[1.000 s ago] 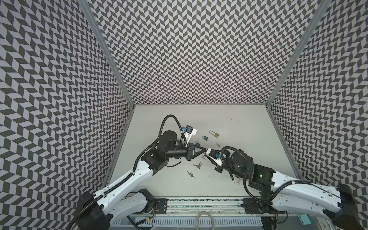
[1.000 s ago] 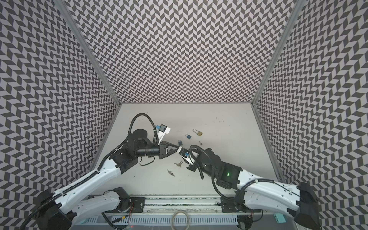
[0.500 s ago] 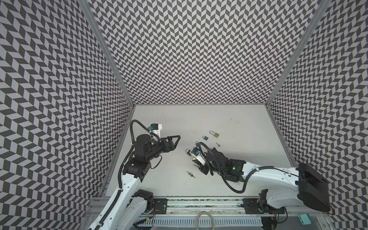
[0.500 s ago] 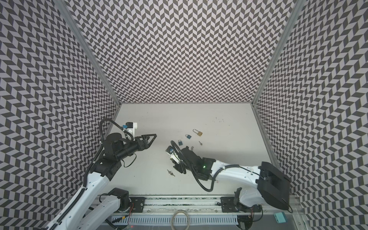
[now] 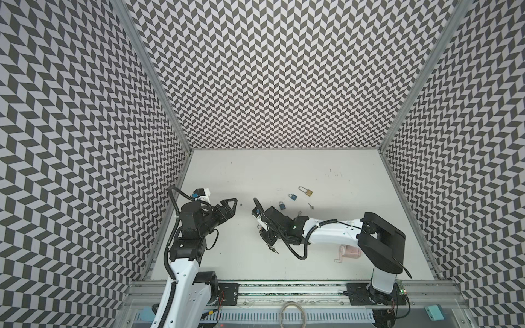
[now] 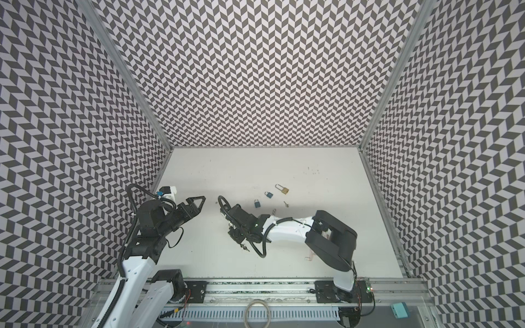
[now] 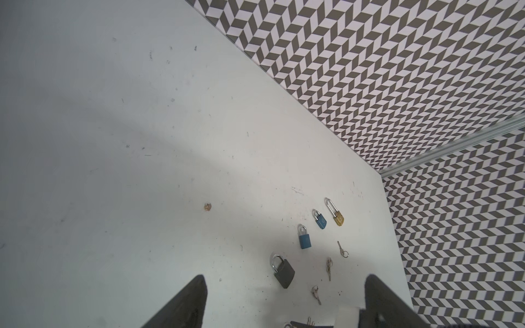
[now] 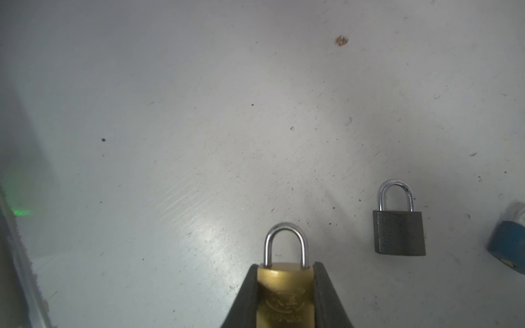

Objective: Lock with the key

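Low over the white tabletop (image 8: 170,142), the right gripper (image 8: 285,268) is clamping the brass padlock with the silver shackle (image 8: 284,295). Well apart, the left gripper (image 5: 228,211) is hanging spread wide and empty. The small silver keys (image 5: 274,250) are lying just beside the right gripper, and the risk is looming: grabbing a wrong key, or the smooth brass body twisting in the grip.

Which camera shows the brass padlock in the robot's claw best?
The right wrist view: the brass padlock sits large, clamped in the right gripper. In both top views the right arm hides it; the left wrist view does not clearly show it.
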`<action>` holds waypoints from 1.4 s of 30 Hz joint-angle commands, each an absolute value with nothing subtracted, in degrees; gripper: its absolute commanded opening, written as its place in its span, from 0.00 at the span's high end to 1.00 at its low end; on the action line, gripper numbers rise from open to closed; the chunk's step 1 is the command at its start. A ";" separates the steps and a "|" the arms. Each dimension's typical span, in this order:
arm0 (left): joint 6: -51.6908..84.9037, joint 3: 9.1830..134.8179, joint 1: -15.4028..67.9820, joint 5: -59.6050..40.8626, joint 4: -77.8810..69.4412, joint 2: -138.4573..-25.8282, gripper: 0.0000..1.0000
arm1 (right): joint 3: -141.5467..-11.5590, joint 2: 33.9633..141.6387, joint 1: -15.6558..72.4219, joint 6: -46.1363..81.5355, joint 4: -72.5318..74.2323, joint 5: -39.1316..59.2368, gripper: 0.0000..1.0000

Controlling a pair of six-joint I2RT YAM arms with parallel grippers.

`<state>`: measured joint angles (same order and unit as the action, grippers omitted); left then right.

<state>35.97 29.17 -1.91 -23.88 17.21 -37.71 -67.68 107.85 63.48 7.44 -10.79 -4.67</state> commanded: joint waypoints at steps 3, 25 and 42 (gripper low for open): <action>35.74 29.61 -2.24 -20.35 18.60 -36.28 0.09 | -71.62 110.81 62.70 10.04 -14.41 -5.02 1.00; 36.41 31.38 -2.24 -11.71 17.19 -36.22 0.01 | -75.25 111.13 60.91 9.26 -11.16 -0.91 0.47; 21.17 13.64 -1.71 2.86 -28.14 -39.23 0.01 | -23.58 61.00 34.03 6.23 36.64 -36.35 0.13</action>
